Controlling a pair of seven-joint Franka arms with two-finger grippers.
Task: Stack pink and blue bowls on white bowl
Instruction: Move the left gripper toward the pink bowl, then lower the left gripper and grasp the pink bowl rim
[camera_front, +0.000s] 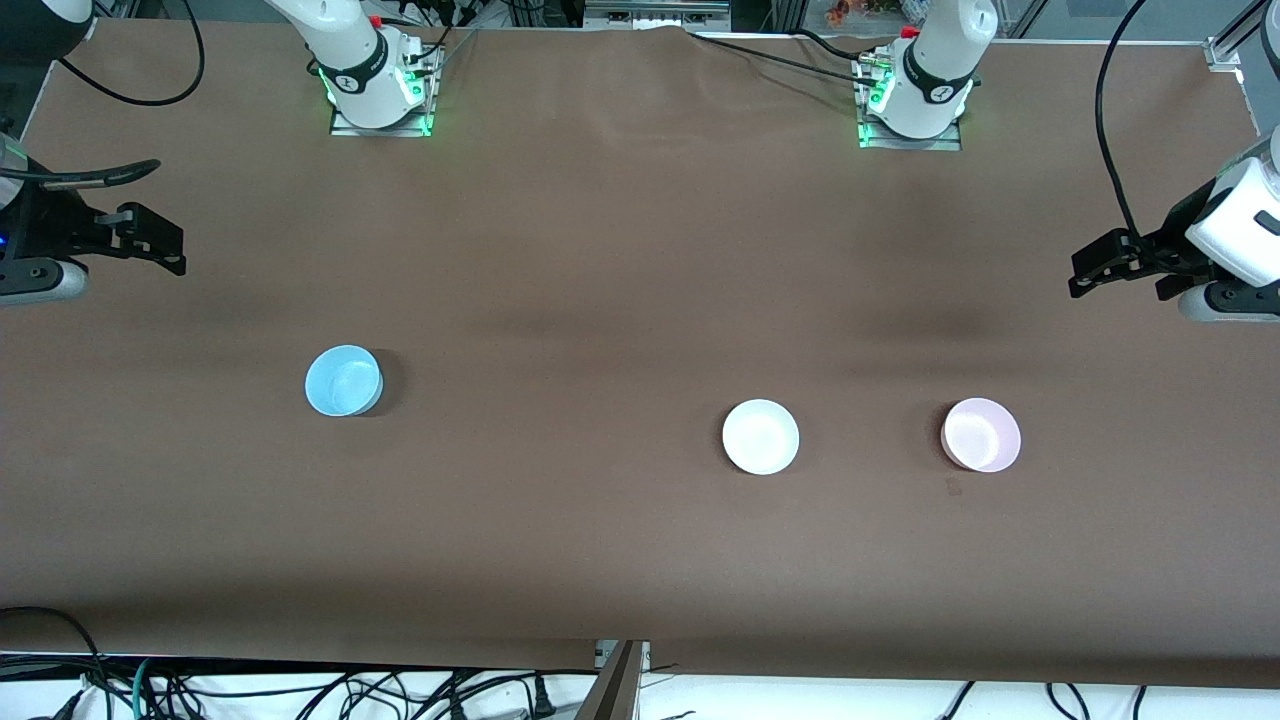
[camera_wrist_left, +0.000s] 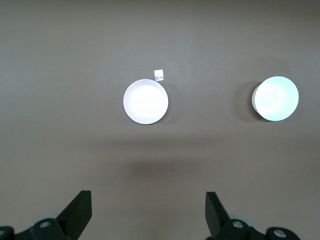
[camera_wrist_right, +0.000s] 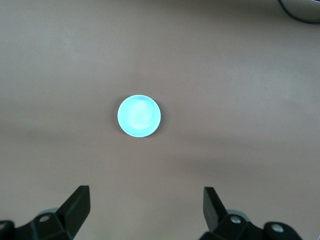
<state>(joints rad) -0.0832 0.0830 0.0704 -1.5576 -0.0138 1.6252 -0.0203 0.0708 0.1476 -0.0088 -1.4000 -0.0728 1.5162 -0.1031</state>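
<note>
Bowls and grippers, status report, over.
Left gripper and right gripper open, waiting at table ends. Blue bowl, white bowl, pink bowl apart, unstacked. Nothing between them.

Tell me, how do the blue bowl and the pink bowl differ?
The blue bowl is sky-blue; the pink bowl is pale pink. The blue bowl sits alone toward the right arm's end of the table; the pink bowl sits beside the white bowl toward the left arm's end. Both are small, round, upright, empty and untouched.
</note>
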